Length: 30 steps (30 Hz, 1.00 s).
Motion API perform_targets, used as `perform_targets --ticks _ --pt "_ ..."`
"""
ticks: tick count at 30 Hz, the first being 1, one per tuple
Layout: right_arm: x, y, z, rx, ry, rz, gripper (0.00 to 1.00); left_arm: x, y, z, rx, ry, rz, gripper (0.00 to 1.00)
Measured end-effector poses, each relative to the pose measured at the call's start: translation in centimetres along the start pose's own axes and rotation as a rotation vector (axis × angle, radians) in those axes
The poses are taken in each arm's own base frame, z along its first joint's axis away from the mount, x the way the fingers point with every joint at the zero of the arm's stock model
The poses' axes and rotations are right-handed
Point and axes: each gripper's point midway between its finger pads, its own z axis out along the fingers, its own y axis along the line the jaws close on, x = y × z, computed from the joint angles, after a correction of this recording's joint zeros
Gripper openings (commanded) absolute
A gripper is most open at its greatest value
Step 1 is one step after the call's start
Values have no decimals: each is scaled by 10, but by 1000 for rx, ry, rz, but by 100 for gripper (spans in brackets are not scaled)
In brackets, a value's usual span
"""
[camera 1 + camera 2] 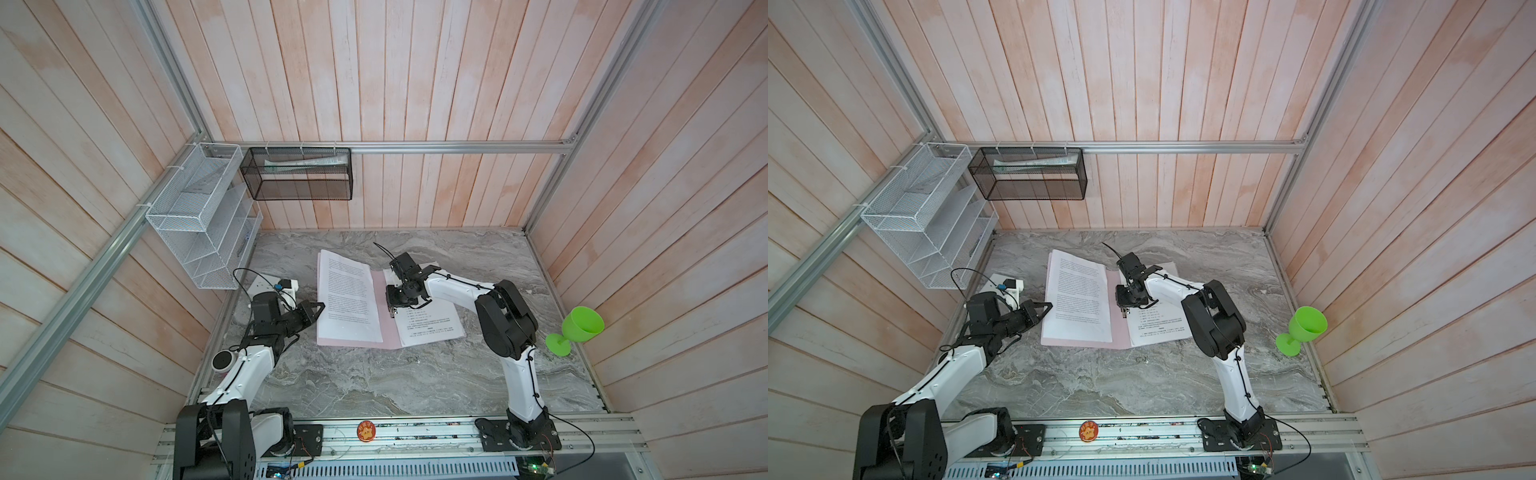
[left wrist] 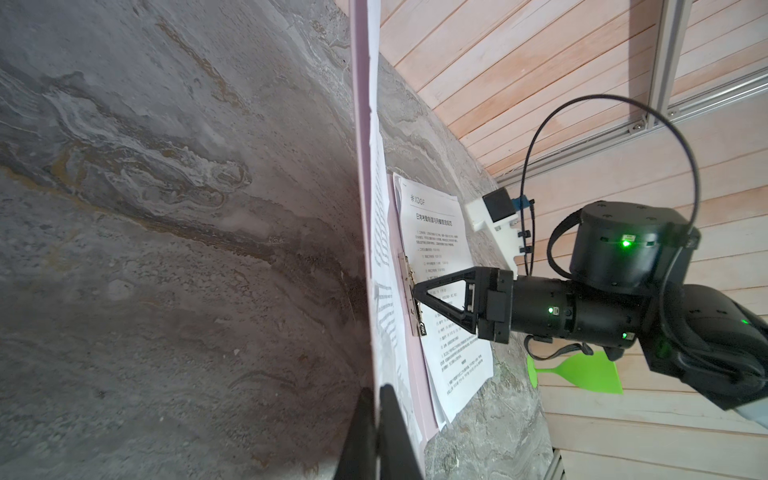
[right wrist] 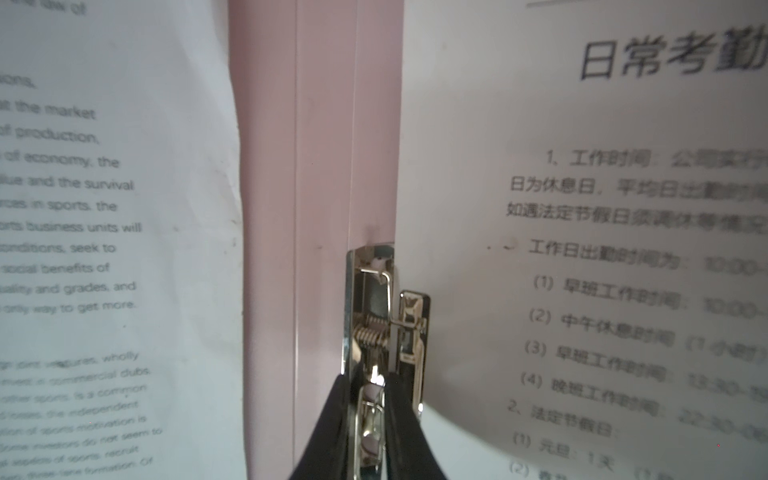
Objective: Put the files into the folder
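Pale pink, the folder (image 1: 387,332) lies open on the grey marble table (image 1: 374,386), its spine running away from the robot's base. White printed files (image 1: 347,299) rest on its left cover, which is lifted off the table at its outer edge. Another printed sheet (image 1: 430,326) lies on the right cover, and the silver clip (image 3: 370,328) at the spine overlaps its inner edge. At the raised cover's outer edge the left gripper (image 2: 377,419) is pressed together on cover and sheets. Pointing down at the spine, the right gripper (image 3: 370,386) pinches the clip's lever between narrow-set fingers (image 3: 332,415). Near the table's right edge, well apart, stands a green goblet (image 1: 577,328)
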Motion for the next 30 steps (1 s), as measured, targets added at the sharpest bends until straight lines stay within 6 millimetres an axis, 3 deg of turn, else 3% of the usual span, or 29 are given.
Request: perform_targets --ticks 9,14,19,30 --pt "-1 6 2 -34 -2 -8 15 -14 -20 2 49 0 24 0" --pt "0 9 5 -70 -3 -7 14 -24 -49 8 113 13 62 38" --pt "-1 11 8 -126 -15 -1 14 -29 -85 12 196 20 102 59" --pt "7 11 5 -321 -24 66 14 -12 -154 41 357 91 147 62"
